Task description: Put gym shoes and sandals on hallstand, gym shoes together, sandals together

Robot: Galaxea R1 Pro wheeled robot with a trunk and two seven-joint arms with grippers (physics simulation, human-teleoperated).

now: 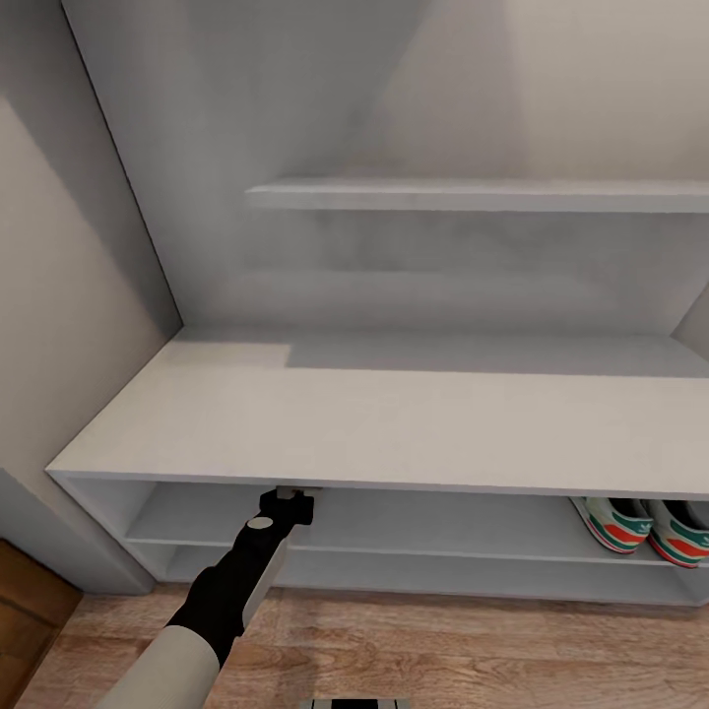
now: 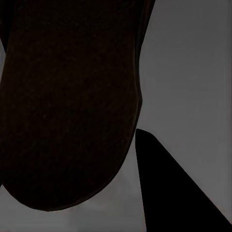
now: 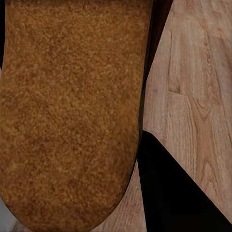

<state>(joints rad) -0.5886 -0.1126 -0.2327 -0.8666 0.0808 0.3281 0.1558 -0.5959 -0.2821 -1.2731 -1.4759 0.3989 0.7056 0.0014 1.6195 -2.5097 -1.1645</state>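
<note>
The hallstand [image 1: 394, 418] is a pale grey bench with two open shelf rows beneath. Both gym shoes [image 1: 615, 524] [image 1: 679, 532] stand side by side at the right end of its upper shelf row. My left gripper [image 1: 293, 497] reaches under the bench top at that row's left part, its tip hidden by the top. It is shut on a sandal [image 2: 67, 106], whose dark sole shows beside one finger [image 2: 166, 193]. My right gripper [image 3: 140, 145] is shut on the other sandal [image 3: 72, 111], tan insole showing, above the corridor floor [image 3: 198, 96].
A floating shelf [image 1: 473, 195] hangs on the wall above the bench. A grey side wall [image 1: 108, 246] closes in the left end. Wood floor [image 1: 443, 650] runs along the front of the bench. A brown panel [image 1: 25, 611] sits at the lower left.
</note>
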